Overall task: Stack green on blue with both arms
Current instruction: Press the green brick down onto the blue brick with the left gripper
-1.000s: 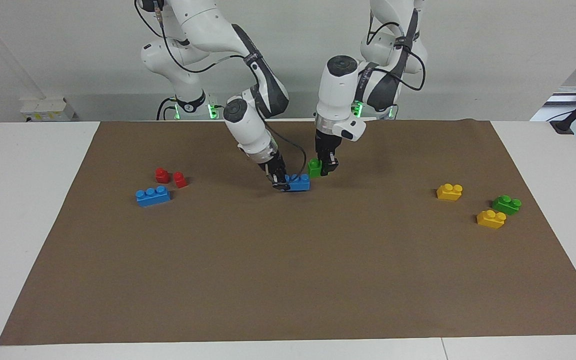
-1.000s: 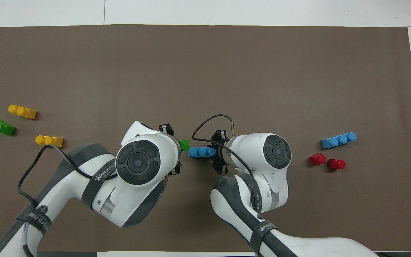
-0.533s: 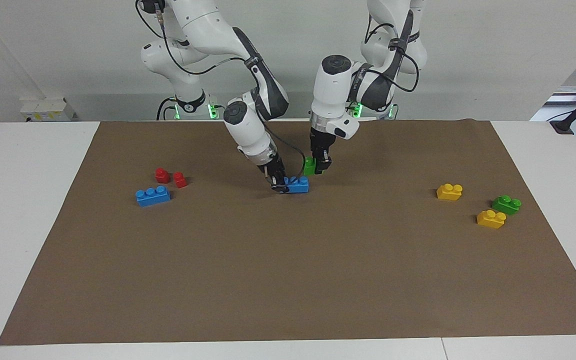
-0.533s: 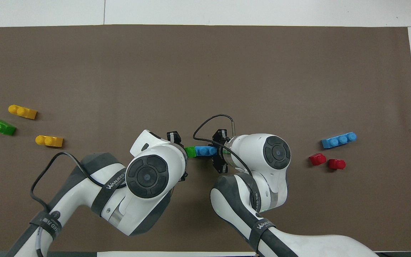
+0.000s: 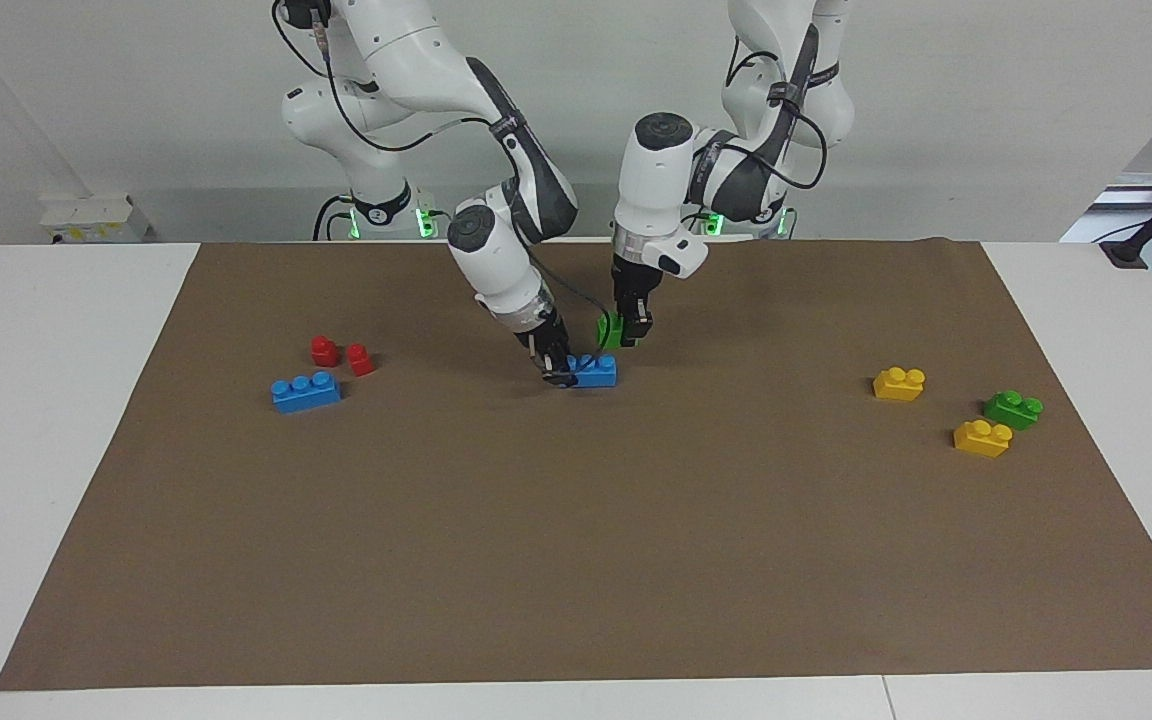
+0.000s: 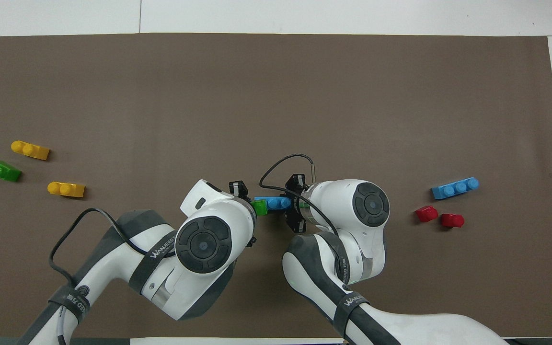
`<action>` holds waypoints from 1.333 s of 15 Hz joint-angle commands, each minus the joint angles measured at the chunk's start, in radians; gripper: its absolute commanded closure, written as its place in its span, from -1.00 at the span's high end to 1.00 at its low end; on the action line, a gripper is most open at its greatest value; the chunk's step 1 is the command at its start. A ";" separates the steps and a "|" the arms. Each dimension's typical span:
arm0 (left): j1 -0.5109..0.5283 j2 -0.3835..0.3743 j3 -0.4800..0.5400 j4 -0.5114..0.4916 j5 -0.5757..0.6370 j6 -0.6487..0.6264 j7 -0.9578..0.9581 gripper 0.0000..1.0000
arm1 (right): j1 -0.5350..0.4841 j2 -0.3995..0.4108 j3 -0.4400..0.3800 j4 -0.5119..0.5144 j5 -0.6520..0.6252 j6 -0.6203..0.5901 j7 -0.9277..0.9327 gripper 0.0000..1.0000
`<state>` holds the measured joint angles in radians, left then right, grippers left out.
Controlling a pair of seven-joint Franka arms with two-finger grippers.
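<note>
At the middle of the brown mat my right gripper [image 5: 560, 374] is shut on one end of a blue three-stud brick [image 5: 597, 372] [image 6: 276, 203], held low at the mat. My left gripper [image 5: 632, 334] is shut on a small green brick [image 5: 611, 332] [image 6: 259, 208]. It holds that brick in the air, over the blue brick's free end, the one toward the left arm. I cannot tell whether the two bricks touch. A second blue brick [image 5: 306, 392] [image 6: 455, 188] lies toward the right arm's end. A second green brick [image 5: 1013, 408] [image 6: 0, 169] lies toward the left arm's end.
Two yellow bricks [image 5: 899, 383] [image 5: 982, 437] lie beside the loose green brick. Two small red pieces [image 5: 325, 350] [image 5: 360, 359] sit just nearer the robots than the loose blue brick. The brown mat [image 5: 576, 560] covers most of the white table.
My left gripper has carried the green brick sideways toward the right arm, until it is over the blue brick's end. The right gripper and the blue brick have hardly moved.
</note>
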<state>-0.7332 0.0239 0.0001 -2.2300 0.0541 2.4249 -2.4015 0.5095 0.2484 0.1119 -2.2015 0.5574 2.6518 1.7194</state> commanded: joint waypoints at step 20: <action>-0.066 0.140 0.018 0.062 0.084 0.019 -0.074 -1.00 | 0.023 0.003 0.002 -0.018 0.032 0.043 -0.012 -1.00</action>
<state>-0.7822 0.0961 0.0028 -2.2052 0.1145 2.4562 -2.4597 0.5288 0.2487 0.1111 -2.2046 0.5589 2.6623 1.7195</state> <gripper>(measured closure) 0.661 0.656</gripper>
